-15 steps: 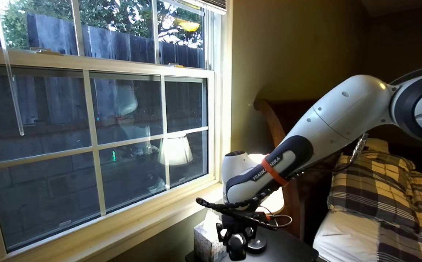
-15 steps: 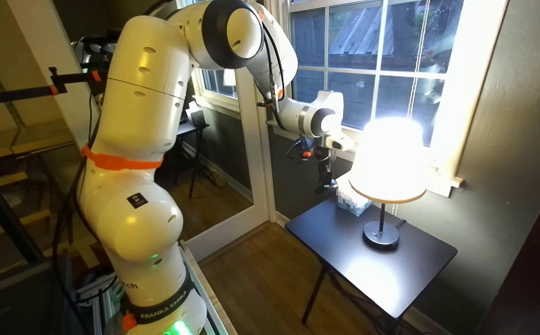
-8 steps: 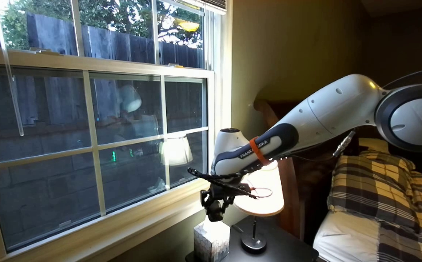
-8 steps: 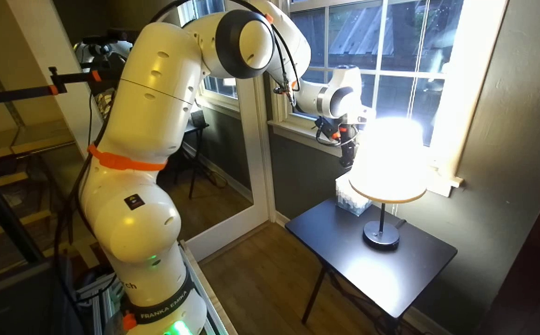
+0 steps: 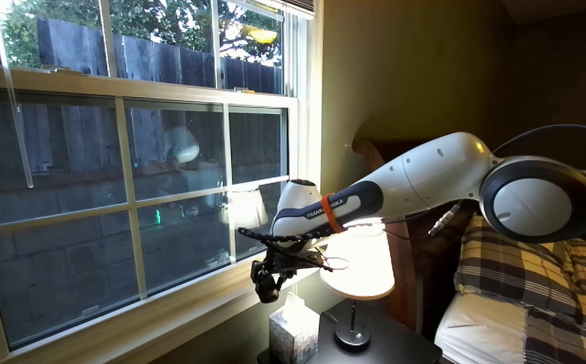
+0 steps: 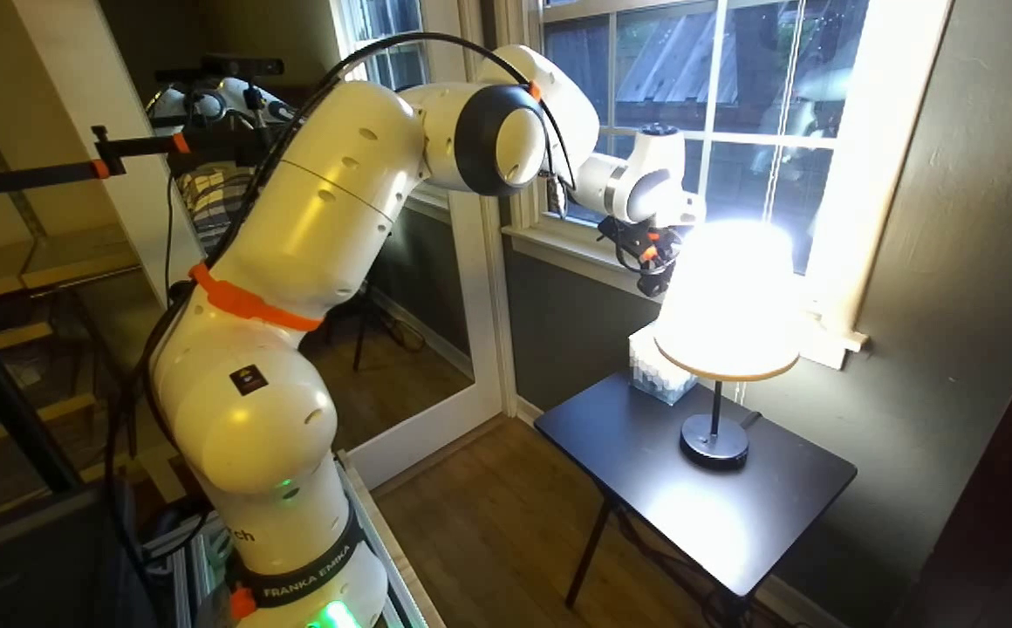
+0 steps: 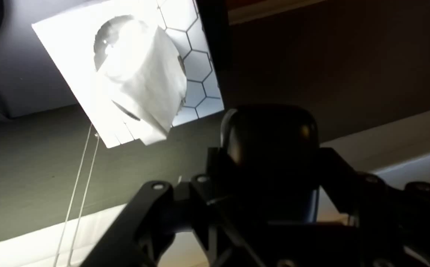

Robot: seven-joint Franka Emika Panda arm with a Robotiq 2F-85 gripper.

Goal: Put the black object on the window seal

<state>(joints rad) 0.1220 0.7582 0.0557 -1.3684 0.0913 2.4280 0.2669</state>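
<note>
Wrist view: the gripper (image 7: 270, 158) has its fingers closed around the black object (image 7: 274, 129), a dark, blocky lump. In an exterior view the piece hangs above and left of the tissue box (image 5: 294, 334), near the right end of the window seal (image 5: 187, 306). Pickup appears done; lowering and release seemingly remain. Whether it already overhangs the seal cannot be told.

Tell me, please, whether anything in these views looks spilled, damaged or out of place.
Nothing clearly stands out: the lamp and tissue box stand upright on the table, and the gripper holds the black object. Glare washes out the lampshade.
</note>
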